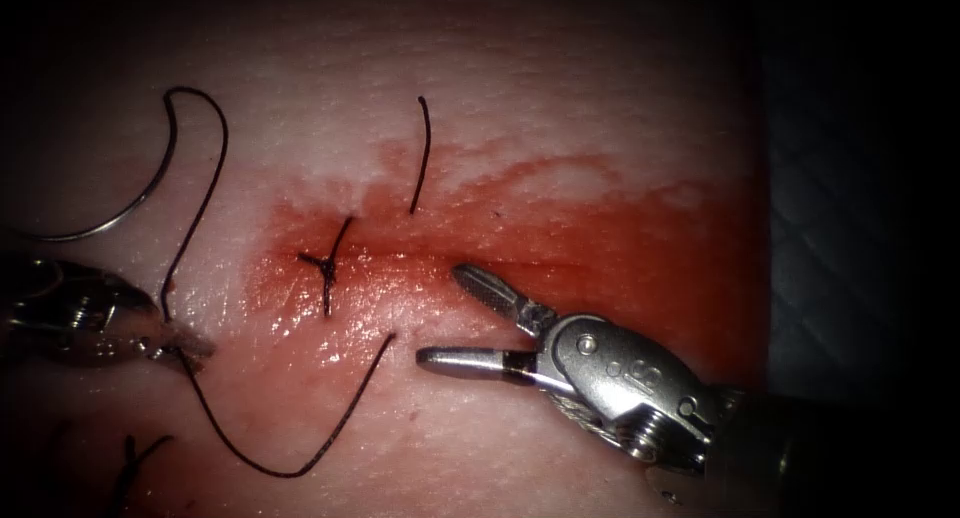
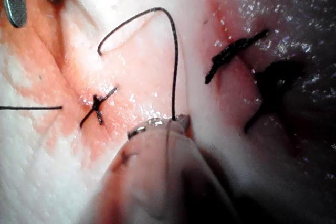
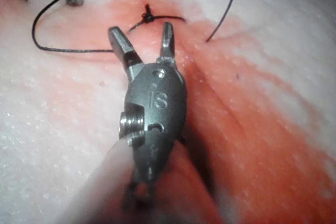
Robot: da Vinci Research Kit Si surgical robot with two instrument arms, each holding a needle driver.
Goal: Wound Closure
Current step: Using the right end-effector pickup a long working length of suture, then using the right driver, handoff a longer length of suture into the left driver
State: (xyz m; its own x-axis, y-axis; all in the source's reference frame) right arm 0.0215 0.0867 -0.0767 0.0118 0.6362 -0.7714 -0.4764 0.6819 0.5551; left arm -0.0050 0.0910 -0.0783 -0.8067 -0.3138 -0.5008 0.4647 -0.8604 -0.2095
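Lying free on the pale tissue at the far left, the curved needle rests on the surface, not in the tissue and held by neither tool. From its upper end the thread loops over and runs down to the left tool, whose fingers are clamped on the thread well left of the cut; the left wrist view shows the strand rising straight from the closed tip. Below the left tool the thread sweeps in a low arc and rises to where it enters the tissue just below the cut. A tied knot sits across the cut's left part, its short tails sticking up and down. The tail of the same thread comes out of the tissue above the cut. Red fluid stains the tissue around and right of the knot. Right of the knot, the right tool has its fingers spread wide apart, holding nothing, the upper one at the cut's lower edge
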